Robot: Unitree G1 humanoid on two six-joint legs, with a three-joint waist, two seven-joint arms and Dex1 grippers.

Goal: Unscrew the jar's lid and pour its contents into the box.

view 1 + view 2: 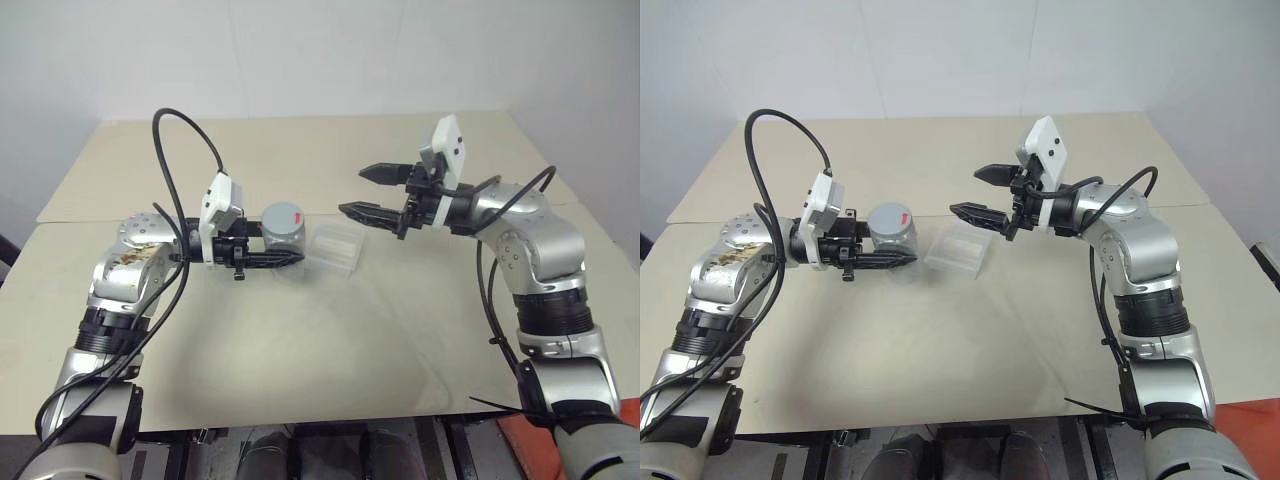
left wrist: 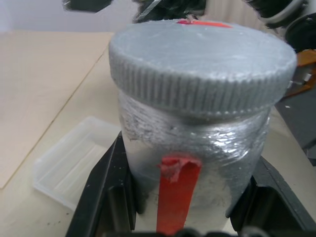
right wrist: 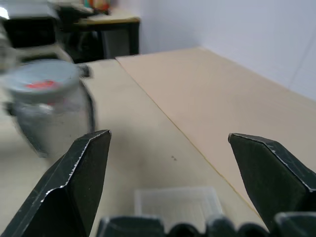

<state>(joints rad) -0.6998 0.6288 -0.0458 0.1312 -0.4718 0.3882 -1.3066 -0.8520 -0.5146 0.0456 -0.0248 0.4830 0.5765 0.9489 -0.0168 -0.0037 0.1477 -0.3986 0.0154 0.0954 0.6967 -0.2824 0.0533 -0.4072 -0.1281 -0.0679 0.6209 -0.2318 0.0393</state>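
The jar (image 1: 283, 236) is upright at the table's middle left, whitish-grey with a red stripe (image 2: 175, 192) down its side. Its ribbed grey lid (image 2: 197, 59) sits on top and carries a red mark. My left gripper (image 1: 290, 246) is shut on the jar's body, one black finger (image 2: 106, 187) on each side. The contents are hidden inside the jar. The clear box (image 1: 335, 248) lies on the table just right of the jar. My right gripper (image 1: 352, 191) hangs open above the box's right side, pointing towards the jar, with nothing between its fingers.
The tan table (image 1: 330, 340) is made of two boards with a seam running behind the jar and box. A white wall stands behind the table. Black cables loop over both arms.
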